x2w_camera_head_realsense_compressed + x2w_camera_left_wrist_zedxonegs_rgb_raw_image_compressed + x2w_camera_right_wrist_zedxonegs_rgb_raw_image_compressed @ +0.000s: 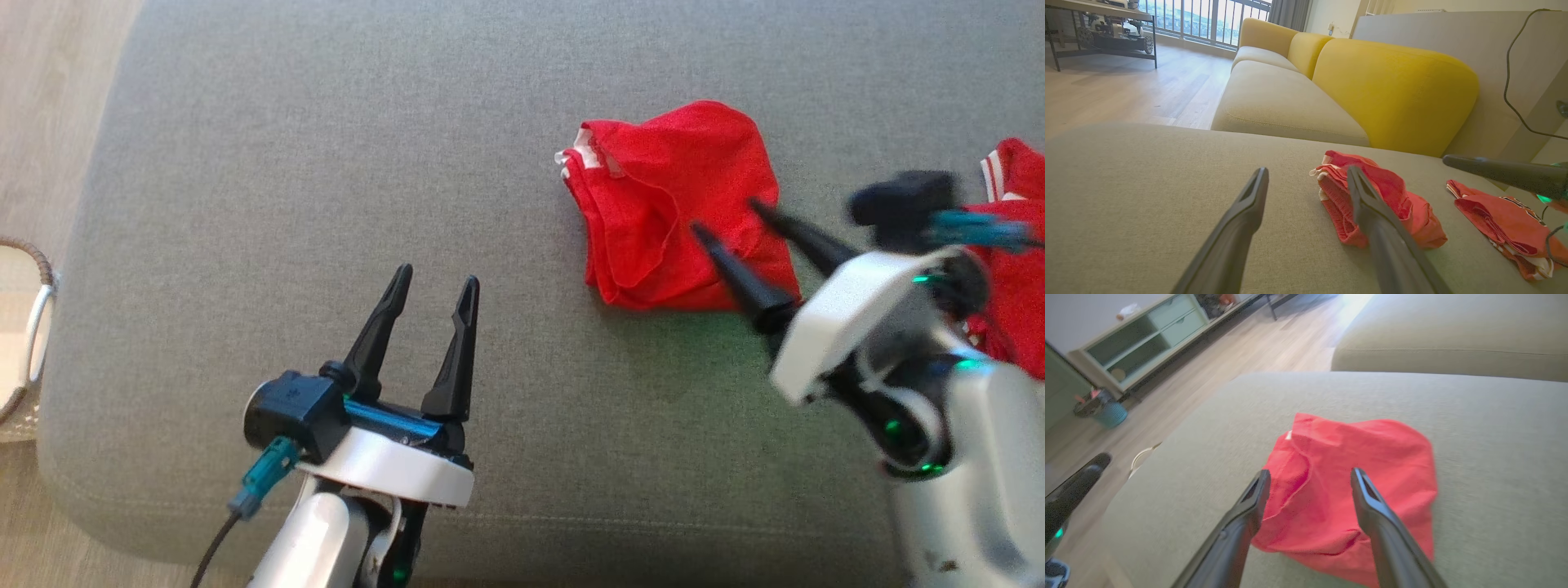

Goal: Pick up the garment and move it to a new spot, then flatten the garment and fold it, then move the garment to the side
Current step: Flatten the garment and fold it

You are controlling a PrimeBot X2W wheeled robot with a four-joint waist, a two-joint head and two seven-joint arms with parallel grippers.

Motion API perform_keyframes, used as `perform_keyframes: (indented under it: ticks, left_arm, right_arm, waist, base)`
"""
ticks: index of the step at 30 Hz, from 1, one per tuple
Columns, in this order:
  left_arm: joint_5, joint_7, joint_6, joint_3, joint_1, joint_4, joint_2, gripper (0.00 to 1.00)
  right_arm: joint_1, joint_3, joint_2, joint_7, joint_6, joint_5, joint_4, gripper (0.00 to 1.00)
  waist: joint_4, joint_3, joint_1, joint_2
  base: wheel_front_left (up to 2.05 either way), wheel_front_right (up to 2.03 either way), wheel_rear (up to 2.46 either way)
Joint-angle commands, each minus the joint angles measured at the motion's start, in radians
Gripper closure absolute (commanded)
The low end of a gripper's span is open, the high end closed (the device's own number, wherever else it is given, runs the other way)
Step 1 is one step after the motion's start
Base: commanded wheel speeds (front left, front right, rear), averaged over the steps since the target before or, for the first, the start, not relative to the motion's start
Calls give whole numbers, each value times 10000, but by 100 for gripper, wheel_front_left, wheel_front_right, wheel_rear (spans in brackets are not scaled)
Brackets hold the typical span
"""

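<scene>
Currently my right gripper (727, 216) is spread wide over the crumpled red garment (653, 196), which lies on the grey cushion (326, 163); my left gripper (438, 276) is spread too, well apart, empty.

The crumpled fabric garment (678, 204) was bright red, with narrow white trim at one hem. A second red cloth garment (1016, 269) at the right edge carried white stripes and, in the left wrist view, dark markings. The broad upholstered seat cushion (326, 163) beneath was plain grey, reading olive-beige in the wrist views. The rounded sofa backrest (1392, 90) was mustard yellow. The long tapered fingers (377, 331) of the left gripper (437, 276) were black, its wrist shell (392, 474) white, its cable plug (265, 482) teal.
</scene>
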Motion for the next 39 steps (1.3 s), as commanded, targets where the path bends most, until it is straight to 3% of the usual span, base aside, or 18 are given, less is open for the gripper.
perform_keyframes:
  ticks: [1, 7, 14, 21, 26, 34, 35, 36, 37, 39]
  left_arm:
    - [123, -49, 66, 384, -81, -394, 18, 0]
    - [279, -49, 531, 648, 176, -544, 18, 0]
    - [463, -49, 899, 1181, 806, -783, 18, 0]
    - [922, -49, 969, 1665, 1360, -832, 18, 0]
    - [1418, -49, 974, 1897, 1850, -905, 22, 0]
    - [1803, -49, 877, 1938, 2463, -1011, 20, 0]
    - [1834, -49, 880, 1911, 2479, -1022, 20, 0]
    - [1863, -49, 880, 1875, 2484, -1029, 20, 0]
    - [1895, -49, 873, 1827, 2480, -1034, 20, 0]
    - [1941, -49, 862, 1737, 2464, -1042, 19, 0]
  right_arm:
    - [-121, -56, 201, -240, -4, 56, -272, 0]
    - [238, -1230, 308, -2159, -4, -452, 446, 0]
    - [1437, -1644, 318, -5334, -4, -843, 1471, 0]
    - [2311, -1424, 320, -7840, -4, -2732, 2094, 0]
    - [2927, -1450, 320, -8388, -4, -3233, 2347, 0]
    - [3908, -1347, 321, -8425, -4, -2769, 2366, 0]
    - [3887, -1327, 321, -8426, -4, -2774, 2439, 9]
    - [3814, -1315, 321, -8426, -4, -2719, 2519, 62]
    - [3717, -1253, 321, -8426, -4, -2656, 2667, 100]
    - [3335, -1128, 321, -8427, -4, -2450, 2972, 100]
  waist:
    - [5, -86, 0, 0]
    - [11, -487, 0, 0]
    - [-181, -1111, 0, 0]
    - [-369, -1596, 0, 0]
    - [-420, -1987, 0, 0]
    - [-314, -2398, 0, 0]
    - [-283, -2410, 0, 0]
    - [-241, -2417, 0, 0]
    - [-182, -2411, 0, 0]
    - [-38, -2377, 0, 0]
  base:
    - [0, 0, 0]
    - [0, 0, 0]
    - [0, 0, 0]
    - [0, 0, 0]
    - [0, 0, 0]
    - [0, 0, 0]
    - [0, 0, 0]
    - [0, 0, 0]
    - [0, 0, 0]
    - [0, 0, 0]
